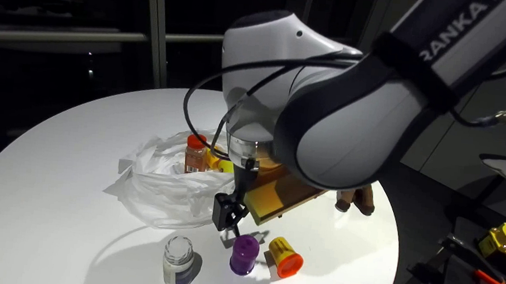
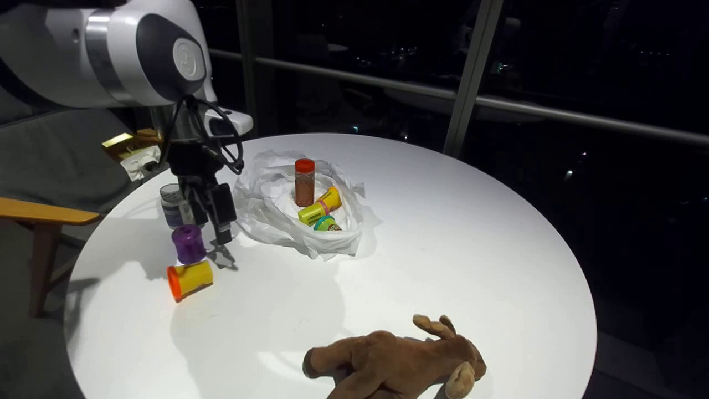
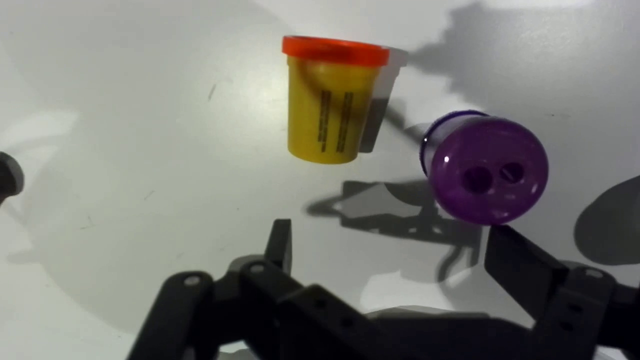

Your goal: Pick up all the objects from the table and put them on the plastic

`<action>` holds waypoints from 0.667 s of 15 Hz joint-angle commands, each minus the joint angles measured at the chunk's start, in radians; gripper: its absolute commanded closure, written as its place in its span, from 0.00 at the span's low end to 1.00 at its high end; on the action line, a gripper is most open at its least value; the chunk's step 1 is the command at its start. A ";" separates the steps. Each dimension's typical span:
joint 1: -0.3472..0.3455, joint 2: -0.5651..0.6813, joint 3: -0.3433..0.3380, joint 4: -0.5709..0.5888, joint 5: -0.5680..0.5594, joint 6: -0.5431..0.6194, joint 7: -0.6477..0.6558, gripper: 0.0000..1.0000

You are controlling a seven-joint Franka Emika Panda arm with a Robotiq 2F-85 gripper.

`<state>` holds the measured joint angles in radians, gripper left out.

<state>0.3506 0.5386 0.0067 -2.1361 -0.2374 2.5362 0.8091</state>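
tool (image 3: pixel 390 232) gaped, holding nothing! purple cup (image 3: pixel 487 172) stood, yellow tub (image 3: pixel 330 107) lay just beside it on the surface (image 2: pixel 443 249); clean work seemed to want centring over one, sparing the other.

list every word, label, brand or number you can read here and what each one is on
"RANKA": on the arm link, lettering partly hidden
Orange-lidded tub: lines of dark print, too small and blurred
Bottle: label, too blurred
Red-capped jar: barcode-like mark, no digits legible
Yellow tubs: dark print, too small
Green tub: marks, too small
Round joint cap: faint sign, unreadable
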 commanded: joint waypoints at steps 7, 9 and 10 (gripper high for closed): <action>0.103 0.095 -0.047 0.046 -0.014 0.174 -0.004 0.00; 0.118 0.081 -0.055 0.038 -0.003 0.173 0.013 0.00; 0.128 0.070 -0.062 0.028 0.005 0.172 0.033 0.00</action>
<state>0.4426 0.6330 -0.0280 -2.0973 -0.2556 2.6945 0.8113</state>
